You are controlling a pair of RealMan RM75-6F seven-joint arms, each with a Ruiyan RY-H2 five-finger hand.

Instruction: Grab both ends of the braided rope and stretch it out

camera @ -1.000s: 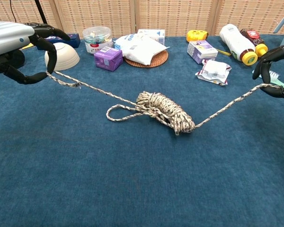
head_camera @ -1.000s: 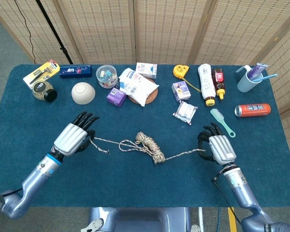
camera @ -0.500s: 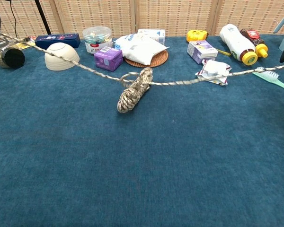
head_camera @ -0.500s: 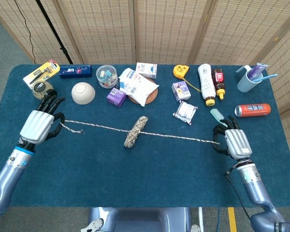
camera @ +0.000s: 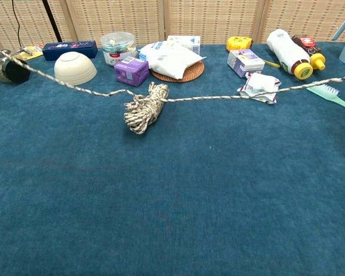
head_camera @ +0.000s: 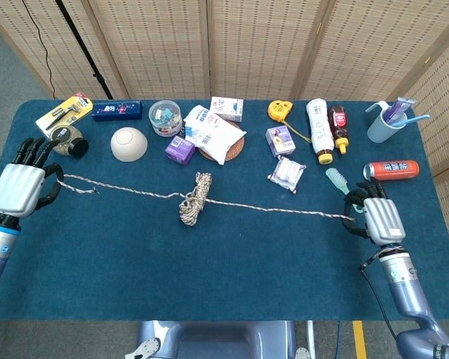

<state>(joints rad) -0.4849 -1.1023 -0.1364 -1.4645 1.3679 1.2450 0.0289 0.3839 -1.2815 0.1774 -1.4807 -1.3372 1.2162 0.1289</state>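
Observation:
The braided rope [head_camera: 247, 205] runs across the blue table from left to right, with a coiled bundle [head_camera: 194, 199] hanging in its middle. My left hand [head_camera: 22, 184] grips the rope's left end near the table's left edge, a short tail [head_camera: 86, 188] trailing past the fingers. My right hand [head_camera: 378, 218] holds the right end near the right edge. In the chest view the rope [camera: 230, 96] and its bundle [camera: 142, 108] show, but neither hand does.
Along the far side stand a cream bowl [head_camera: 129, 143], purple box [head_camera: 180, 149], snack bag on a woven mat [head_camera: 215, 134], wrapped packet [head_camera: 286, 173], bottles [head_camera: 319, 129], green brush [head_camera: 343, 186], red can [head_camera: 390, 170] and cup [head_camera: 385, 123]. A jar [head_camera: 66, 140] sits beside my left hand.
Both hands moved outward, the left far to the left and the right slightly right. The rope stretched from a slack heap into a long line, its coil shrinking and shifting left.

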